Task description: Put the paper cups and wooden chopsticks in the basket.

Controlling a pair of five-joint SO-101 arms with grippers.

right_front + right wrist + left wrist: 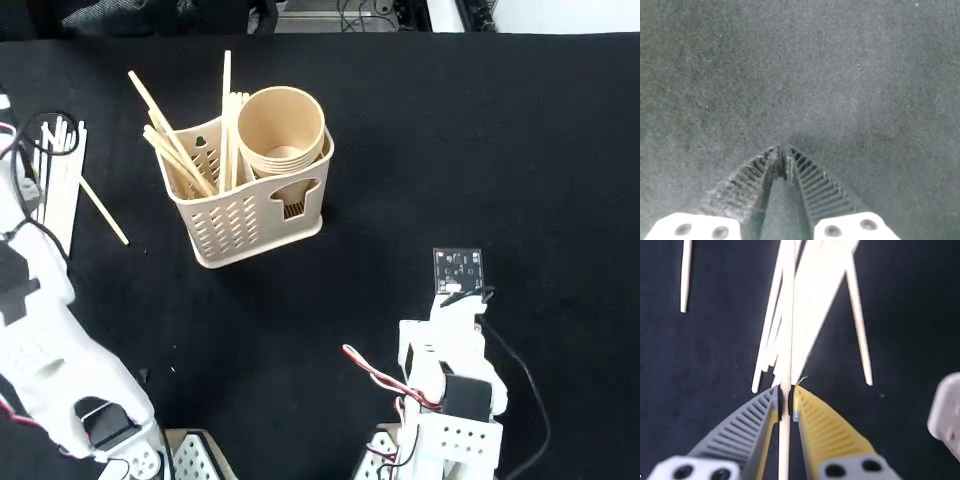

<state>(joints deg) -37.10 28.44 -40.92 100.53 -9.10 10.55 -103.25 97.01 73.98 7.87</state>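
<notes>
A beige slotted basket (250,210) stands on the black table and holds stacked paper cups (283,130) beside several wooden chopsticks (185,150). At the table's left edge lies a pile of loose chopsticks (62,180) (802,305), with the left arm over it. My left gripper (786,401) is shut on one chopstick (785,360) from that pile. A single chopstick (103,210) lies just right of the pile. My right gripper (783,161) is shut with nothing in it, low over bare cloth; its arm (450,380) sits at the front right.
Black cloth (480,150) covers the whole table. In the left wrist view, stray chopsticks (686,275) (859,335) lie on either side of the pile, and a white part (946,415) shows at the edge.
</notes>
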